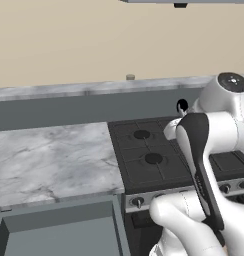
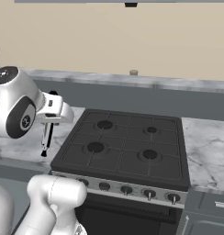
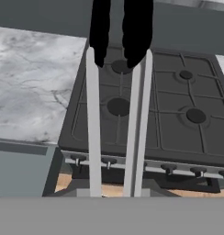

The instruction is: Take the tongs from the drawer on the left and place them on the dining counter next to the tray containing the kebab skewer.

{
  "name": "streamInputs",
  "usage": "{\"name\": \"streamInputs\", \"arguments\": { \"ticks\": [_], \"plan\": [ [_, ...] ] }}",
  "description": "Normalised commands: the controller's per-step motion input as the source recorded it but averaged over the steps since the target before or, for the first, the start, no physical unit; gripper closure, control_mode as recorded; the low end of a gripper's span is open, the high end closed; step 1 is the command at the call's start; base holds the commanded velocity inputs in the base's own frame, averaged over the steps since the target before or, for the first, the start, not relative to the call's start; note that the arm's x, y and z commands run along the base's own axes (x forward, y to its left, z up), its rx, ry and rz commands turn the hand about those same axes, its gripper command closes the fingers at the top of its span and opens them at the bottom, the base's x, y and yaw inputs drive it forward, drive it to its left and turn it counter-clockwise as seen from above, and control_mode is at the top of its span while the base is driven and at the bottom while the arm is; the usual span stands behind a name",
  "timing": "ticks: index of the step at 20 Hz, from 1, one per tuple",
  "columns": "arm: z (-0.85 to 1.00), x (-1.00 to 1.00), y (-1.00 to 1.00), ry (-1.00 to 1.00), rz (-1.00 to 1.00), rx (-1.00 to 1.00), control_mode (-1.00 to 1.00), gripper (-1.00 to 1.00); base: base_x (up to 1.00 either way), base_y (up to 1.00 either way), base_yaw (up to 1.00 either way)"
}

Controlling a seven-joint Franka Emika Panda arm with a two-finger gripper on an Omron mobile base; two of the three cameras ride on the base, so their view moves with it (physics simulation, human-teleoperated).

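- Our gripper is pinched on the tongs, which hang upright, dark tips down, over the left side of the stove.
- Open drawer near-left, below.
- Tray not visible; direction unknown.

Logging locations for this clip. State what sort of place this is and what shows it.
A kitchen, rendered. A black four-burner stove with knobs along its front sits between marbled counters, and an open drawer sits below the counter.

Open drawer left of stove, below counter.
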Motion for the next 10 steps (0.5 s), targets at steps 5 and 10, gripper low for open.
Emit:
{"name": "streamInputs", "arguments": {
  "ticks": [5, 10],
  "plan": [
    [0.00, -0.03, 0.00, -0.01, 0.00, 0.00, -1.00, 1.00, 0.00, 0.00, 0.00],
    [0.00, 0.00, 0.00, 0.00, 0.00, 0.00, 1.00, 1.00, -0.02, 0.00, 0.00]
  ]
}}
